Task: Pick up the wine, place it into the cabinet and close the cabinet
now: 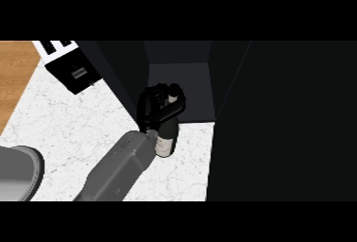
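Observation:
The wine bottle (166, 137) is dark with a pale label. It is held at the mouth of the open cabinet (188, 85), over the counter's white marble top (77, 123), with its neck pointing into the dark opening. My left hand (155, 106) is shut on the bottle's neck and shoulder, with black fingers wrapped round it. The grey forearm (118, 170) comes up from the lower edge. The cabinet door (286, 123) stands open as a wide dark panel at the right. My right hand does not show.
A black and white appliance (70, 66) stands at the back left beside the cabinet's left wall. A grey rounded object (15, 172) sits at the lower left edge. Wooden floor (14, 71) shows beyond the counter's left edge.

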Controlling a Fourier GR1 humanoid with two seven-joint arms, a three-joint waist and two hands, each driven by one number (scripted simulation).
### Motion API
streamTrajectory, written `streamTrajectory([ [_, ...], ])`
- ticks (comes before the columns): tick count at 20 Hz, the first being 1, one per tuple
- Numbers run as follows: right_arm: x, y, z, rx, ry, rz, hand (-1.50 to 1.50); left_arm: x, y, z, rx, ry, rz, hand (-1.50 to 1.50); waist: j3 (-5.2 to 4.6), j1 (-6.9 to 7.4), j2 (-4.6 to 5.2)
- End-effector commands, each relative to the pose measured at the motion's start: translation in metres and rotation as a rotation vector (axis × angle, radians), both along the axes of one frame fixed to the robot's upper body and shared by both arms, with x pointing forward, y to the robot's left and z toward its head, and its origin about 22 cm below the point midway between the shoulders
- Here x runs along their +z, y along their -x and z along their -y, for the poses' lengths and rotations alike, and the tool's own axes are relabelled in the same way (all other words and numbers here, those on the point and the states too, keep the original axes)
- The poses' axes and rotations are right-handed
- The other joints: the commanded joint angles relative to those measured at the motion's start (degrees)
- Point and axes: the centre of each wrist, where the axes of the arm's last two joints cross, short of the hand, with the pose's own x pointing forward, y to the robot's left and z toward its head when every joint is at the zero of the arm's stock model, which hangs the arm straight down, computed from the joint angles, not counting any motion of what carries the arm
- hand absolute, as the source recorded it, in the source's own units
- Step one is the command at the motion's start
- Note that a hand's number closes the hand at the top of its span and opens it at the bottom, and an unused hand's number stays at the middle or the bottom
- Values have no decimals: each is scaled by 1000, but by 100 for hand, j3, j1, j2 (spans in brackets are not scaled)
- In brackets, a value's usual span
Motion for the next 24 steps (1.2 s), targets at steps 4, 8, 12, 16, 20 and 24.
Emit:
streamTrajectory([
  [4, 25, 37, 10, 50, -72, 30, -150, 21, -21, 11, -11, 18, -30, 150, 5, 11, -17],
  [8, 28, 43, 13, 75, -66, 24, -150, 25, -35, 6, 41, 13, -17, 150, 5, -25, -10],
  [12, 24, 33, 10, 65, -61, 35, -150, 39, -49, 9, 51, 5, -17, 150, 4, 25, 0],
  [16, 25, 32, 7, 67, -81, 32, -150, 64, -69, 14, 62, 12, -17, 150, 2, -27, 19],
  [20, 18, 29, 5, 57, -82, 35, -150, 52, -70, 6, 102, -109, 18, 150, 5, 5, 7],
  [24, 21, 25, 9, 71, -83, 23, -150, 68, -81, 9, 175, -187, 15, 150, 7, -38, 35],
])
